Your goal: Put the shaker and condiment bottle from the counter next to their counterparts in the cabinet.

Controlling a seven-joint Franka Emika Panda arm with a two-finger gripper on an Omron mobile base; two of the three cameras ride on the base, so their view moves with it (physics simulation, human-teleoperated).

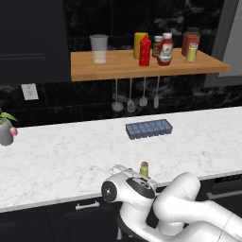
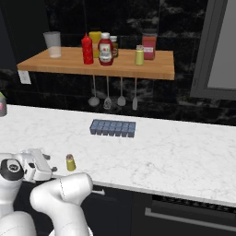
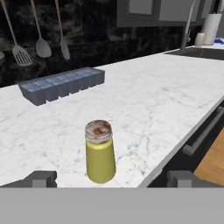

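The small yellow-green shaker (image 3: 100, 152) with its tan-grey cap stands upright on the white marble counter (image 1: 56, 156), close to the front edge. My gripper (image 3: 112, 180) is open and level with it. Its two fingertips are spread wide on either side of the shaker and just short of it, without touching. From the right base view the gripper (image 2: 50, 163) is just left of the shaker (image 2: 70, 162). The plain red condiment bottle (image 1: 145, 51) stands on the wooden shelf (image 1: 94, 71) next to the white-capped ketchup bottle (image 1: 165, 49) and the tall yellow bottle (image 1: 139, 43). The bigger shaker (image 1: 191, 52) stands further right.
A dark blue ice tray (image 1: 149, 128) lies mid-counter behind the shaker. On the shelf are a glass cup (image 1: 99, 48) at the left and a red-brown jar (image 1: 190, 41). Utensils (image 1: 130, 97) hang under the shelf. A potted plant (image 1: 5, 130) stands at the far left.
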